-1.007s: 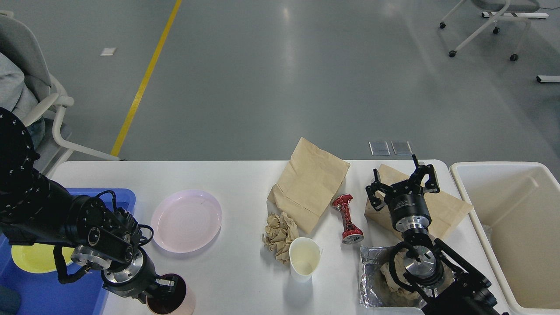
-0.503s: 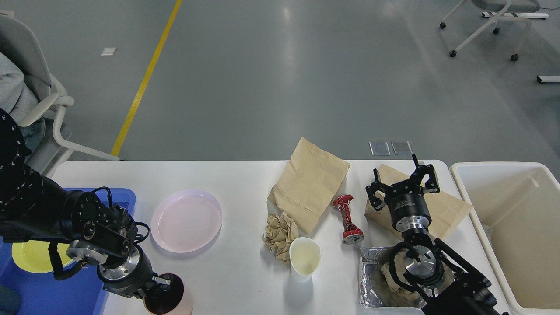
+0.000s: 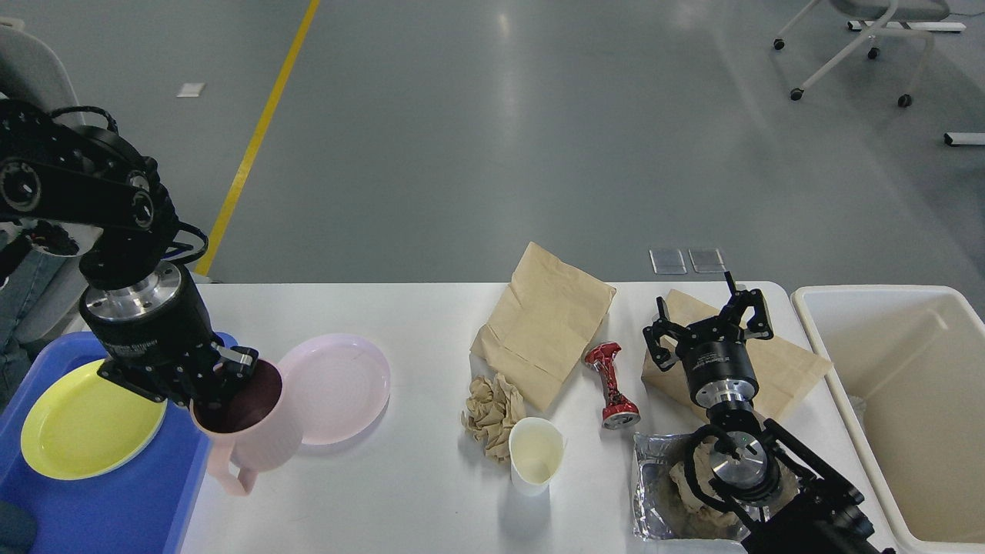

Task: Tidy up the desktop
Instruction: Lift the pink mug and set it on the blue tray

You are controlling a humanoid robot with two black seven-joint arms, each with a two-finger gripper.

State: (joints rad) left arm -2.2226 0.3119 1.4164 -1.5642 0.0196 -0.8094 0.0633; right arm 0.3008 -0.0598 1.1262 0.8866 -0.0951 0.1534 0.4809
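Looking across a grey glossy floor (image 3: 492,131) with a yellow line (image 3: 254,138) running up it and a wheeled chair base (image 3: 854,46) far right, I've got the desktop (image 3: 431,315) filling the lower half of my view, white, its far edge straight and its near part cut off by the frame. At the right end the cream bin (image 3: 908,400) sits just beside the tabletop, partly out of view; at the left the blue tray (image 3: 100,508) runs off the corner, a yellow plate (image 3: 85,419) inside it. Two brown paper bags lie flat, one mid-table (image 3: 546,323), one (image 3: 793,362) under my right arm. My left gripper (image 3: 219,381) is clamped on the rim of a pink mug (image 3: 250,438), which looks to be off the table over the tray's edge, overlapping the pink plate (image 3: 342,388); its fingertips are buried in the dark interior. My right gripper (image 3: 708,315) is spread wide, holding nothing, over the second bag. The foil wrapper (image 3: 654,492) is half hidden by my right wrist. Open white surface stretches between pink plate and crumpled napkin (image 3: 492,412), with the white cup (image 3: 535,454) and crushed red can (image 3: 610,381) close together.
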